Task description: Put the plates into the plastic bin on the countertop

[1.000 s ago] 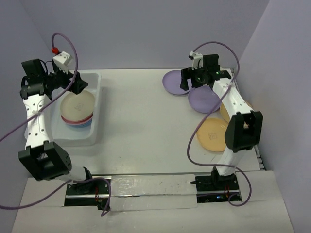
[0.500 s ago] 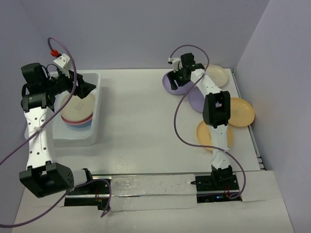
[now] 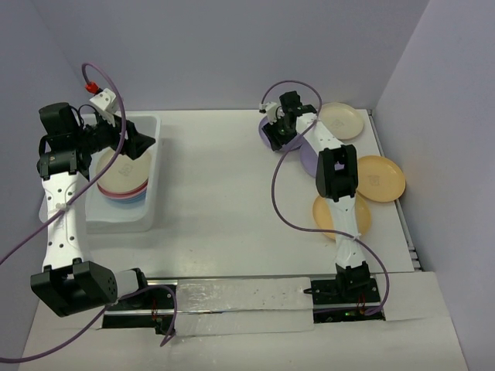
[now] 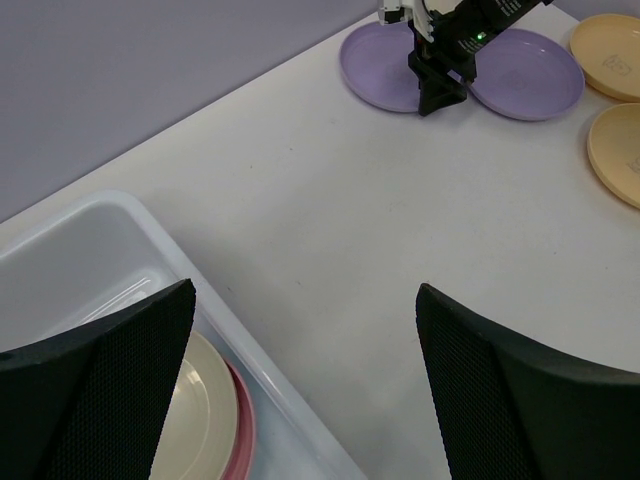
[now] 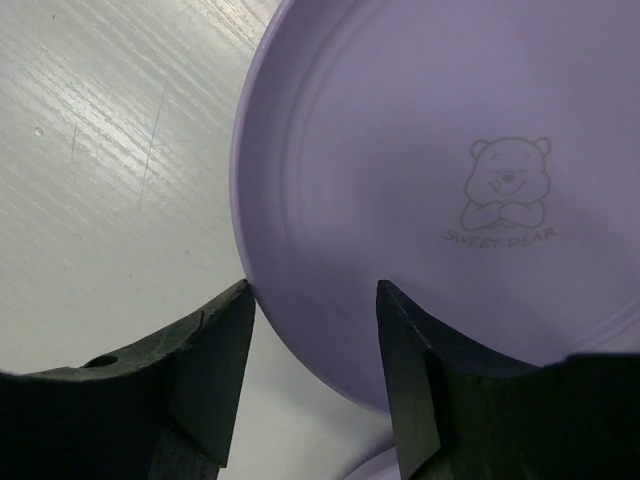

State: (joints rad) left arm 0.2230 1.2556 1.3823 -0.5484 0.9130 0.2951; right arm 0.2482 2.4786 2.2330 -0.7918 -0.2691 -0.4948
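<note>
My right gripper reaches to the far side of the countertop and straddles the near rim of a purple plate. One finger is on the table outside the rim, the other over the plate's inside. Its jaws stand partly apart, not clamped. A second purple plate lies partly under that arm. My left gripper hangs open and empty over the right wall of the plastic bin. In the bin a cream plate tops a pink and a blue one.
A cream plate lies at the back right. Two orange-yellow plates lie along the right side, the nearer one partly under the right arm. Purple walls close off the back and both sides.
The right arm has swung left from the second purple plate to the rim of the left one, and its jaws have narrowed. The left gripper has shifted slightly over the bin and stays open.
</note>
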